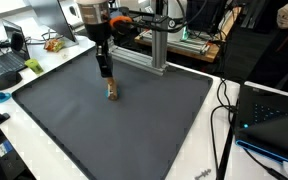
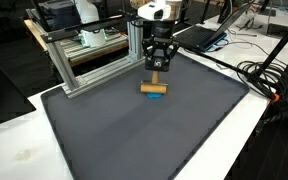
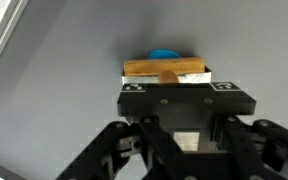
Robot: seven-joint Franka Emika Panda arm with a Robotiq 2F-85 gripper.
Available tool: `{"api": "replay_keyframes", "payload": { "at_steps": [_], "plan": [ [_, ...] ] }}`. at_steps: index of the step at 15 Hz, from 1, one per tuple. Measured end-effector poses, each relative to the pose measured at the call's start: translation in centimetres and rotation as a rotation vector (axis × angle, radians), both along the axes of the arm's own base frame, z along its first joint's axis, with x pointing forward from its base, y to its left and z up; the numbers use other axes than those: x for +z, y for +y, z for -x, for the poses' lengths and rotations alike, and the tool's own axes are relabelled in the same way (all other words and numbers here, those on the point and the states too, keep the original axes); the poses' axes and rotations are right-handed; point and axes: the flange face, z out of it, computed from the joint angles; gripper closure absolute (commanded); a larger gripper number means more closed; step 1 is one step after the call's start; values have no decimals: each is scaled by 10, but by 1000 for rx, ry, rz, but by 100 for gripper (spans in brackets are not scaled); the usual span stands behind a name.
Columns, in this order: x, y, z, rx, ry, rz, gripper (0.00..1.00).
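Observation:
A small wooden bar [image 2: 154, 88] lies crosswise over a blue piece [image 2: 157, 97] on the dark grey mat [image 2: 134, 130]. My gripper [image 2: 159, 72] points straight down onto it. In the wrist view the wooden bar [image 3: 164, 69] sits just past the gripper's black body, with the blue piece [image 3: 165, 54] showing beyond it. A short wooden stub [image 3: 169, 77] runs from the bar in between the jaws. The fingertips themselves are hidden behind the body. In an exterior view the gripper [image 1: 106, 74] stands just above the wood and blue piece [image 1: 111, 92].
An aluminium frame [image 2: 89, 60] stands on the mat's far side, close to the arm. Laptops [image 1: 6, 60] and cables [image 1: 224, 110] lie on the white table around the mat. The mat's edge [image 1: 44, 130] borders white tabletop.

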Motion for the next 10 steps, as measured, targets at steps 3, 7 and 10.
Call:
{"api": "replay_keyframes", "payload": {
  "at_steps": [3, 7, 10],
  "plan": [
    [0, -2, -1, -4, -1, -6, 78],
    [0, -5, -1, -6, -5, -11, 78],
    [-1, -6, -2, -3, -8, -11, 78]
  ]
}}
